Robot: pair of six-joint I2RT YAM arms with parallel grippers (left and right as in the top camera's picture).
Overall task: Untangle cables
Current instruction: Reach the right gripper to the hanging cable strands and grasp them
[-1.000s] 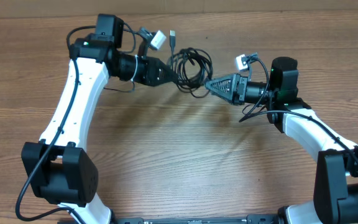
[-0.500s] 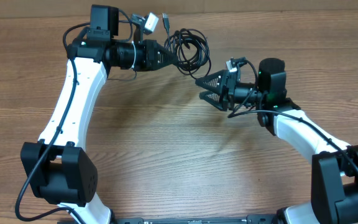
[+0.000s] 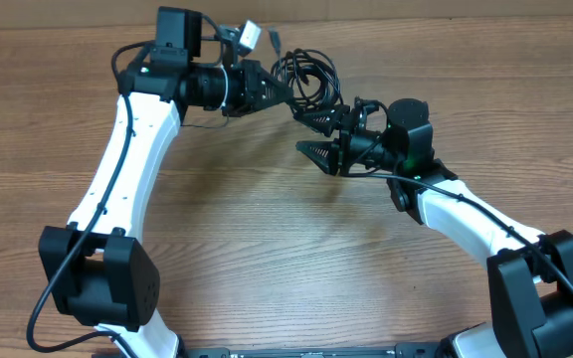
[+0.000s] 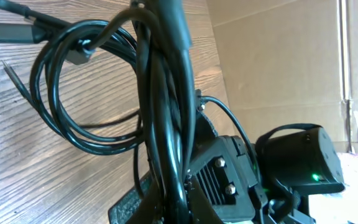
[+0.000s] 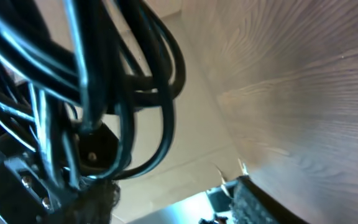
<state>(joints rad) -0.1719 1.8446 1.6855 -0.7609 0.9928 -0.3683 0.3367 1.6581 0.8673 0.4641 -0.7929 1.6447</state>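
Two arms share the wooden desk (image 3: 267, 259), and both have shifted within the last second. The left arm (image 3: 127, 149) reaches along the left side to the far edge. It sits a little farther back than a second ago and has carried its load with it. The right arm (image 3: 466, 214) has swung in from the right, so its wrist is now nearer the middle of the desk than before.

The left tool (image 3: 275, 89) is clamped tight on the cables (image 3: 306, 80). These hang as one black coil of several loops just to its right, at the far middle of the desk. The left wrist view shows the same coil (image 4: 92, 93) running through the grip as a thick bunch, with loops fanning out to the left.

The right tool (image 3: 313, 134) has its jaws apart and holds nothing I can make out. A second ago it pointed at the coil from the right. Now it sits just near of the coil with its far finger close under the lowest loop, though I cannot tell whether they touch. In the right wrist view, strands (image 5: 104, 81) fill the space close ahead.

A dark grey plug (image 3: 250, 36) sticks up far-left of the coil.

The coil is still one knot. My judgement is that the right tool is lining up to take a single loop and pull it free.
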